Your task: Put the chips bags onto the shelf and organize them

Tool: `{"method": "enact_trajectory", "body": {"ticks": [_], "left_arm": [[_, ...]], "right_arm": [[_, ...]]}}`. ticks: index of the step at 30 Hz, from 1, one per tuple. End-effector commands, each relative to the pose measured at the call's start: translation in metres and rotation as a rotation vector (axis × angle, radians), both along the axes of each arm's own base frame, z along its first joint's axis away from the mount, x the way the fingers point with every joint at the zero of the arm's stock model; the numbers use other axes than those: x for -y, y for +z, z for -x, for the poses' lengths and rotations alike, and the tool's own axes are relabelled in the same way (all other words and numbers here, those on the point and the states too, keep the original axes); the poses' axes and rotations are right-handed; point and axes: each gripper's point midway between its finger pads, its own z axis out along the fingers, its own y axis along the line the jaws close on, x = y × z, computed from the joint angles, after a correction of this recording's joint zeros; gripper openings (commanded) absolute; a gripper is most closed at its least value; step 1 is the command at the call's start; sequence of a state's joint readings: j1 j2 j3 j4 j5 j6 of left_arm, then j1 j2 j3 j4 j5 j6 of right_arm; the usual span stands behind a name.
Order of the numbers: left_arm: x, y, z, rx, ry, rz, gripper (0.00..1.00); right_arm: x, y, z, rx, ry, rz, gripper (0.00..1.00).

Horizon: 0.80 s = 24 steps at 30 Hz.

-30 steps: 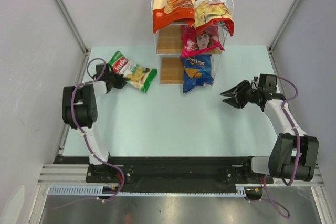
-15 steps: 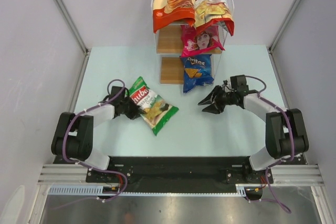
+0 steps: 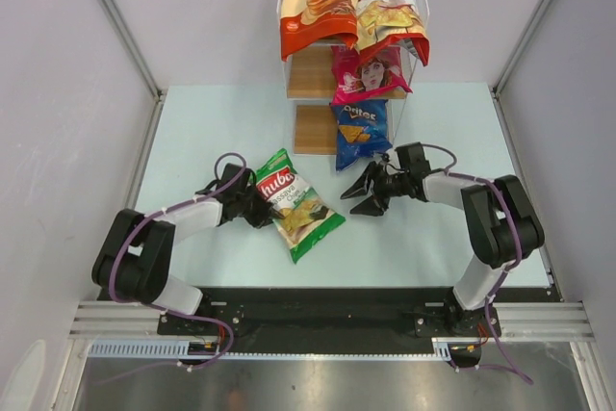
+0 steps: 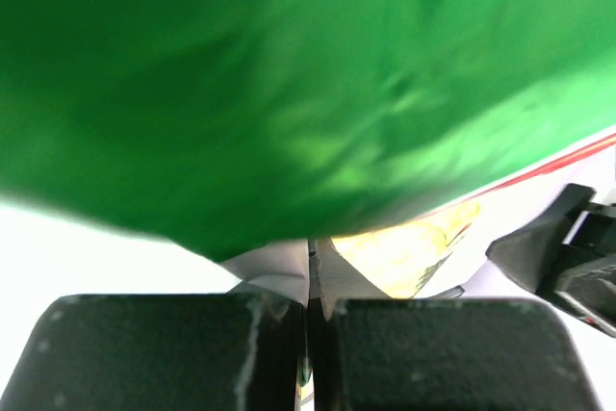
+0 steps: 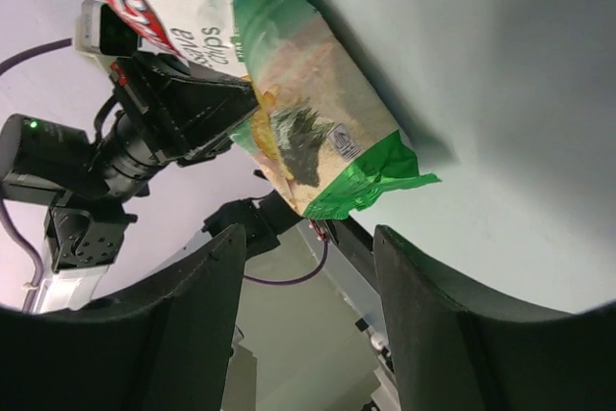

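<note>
A green Chuba chips bag (image 3: 300, 207) hangs low over the middle of the table, and my left gripper (image 3: 256, 207) is shut on its left edge. In the left wrist view the green foil (image 4: 289, 74) fills the upper half of the frame, its seam pinched between the closed pads (image 4: 310, 310). My right gripper (image 3: 364, 192) stands open just right of the bag, holding nothing. Its wrist view shows the bag (image 5: 308, 122) beyond the spread fingers (image 5: 308, 286). The shelf (image 3: 313, 127) at the back holds orange-and-cream (image 3: 316, 2), red (image 3: 390, 12), pink (image 3: 368, 72) and blue (image 3: 359, 132) bags.
The pink and blue bags lean against the right side of the shelf's lower tiers. Grey walls with metal rails (image 3: 115, 21) enclose the pale table (image 3: 241, 122). The arm bases sit on a black rail (image 3: 308, 305) at the near edge.
My left arm has carried the green bag from the back left to the table's middle. The right gripper has moved left toward the bag and its jaws have spread wider.
</note>
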<state>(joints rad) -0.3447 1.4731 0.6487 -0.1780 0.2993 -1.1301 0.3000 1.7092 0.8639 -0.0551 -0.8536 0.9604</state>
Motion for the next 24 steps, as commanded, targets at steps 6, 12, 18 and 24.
{"method": "enact_trajectory", "body": {"ticks": [6,12,18,24], "left_arm": [[0.004,-0.006,-0.007,-0.033,0.101,0.019,0.00],[0.004,0.000,-0.018,0.012,0.227,0.058,0.00],[0.027,0.012,-0.017,0.026,0.186,0.087,0.00],[0.033,0.013,0.003,0.012,0.166,0.115,0.00]], "right_arm": [[-0.011,-0.026,0.041,-0.105,0.137,0.043,0.66],[-0.008,-0.018,0.065,-0.118,0.146,0.058,0.71],[-0.030,-0.012,0.068,-0.096,0.116,0.074,0.81],[-0.069,-0.020,0.075,-0.099,0.132,0.044,0.82]]}}
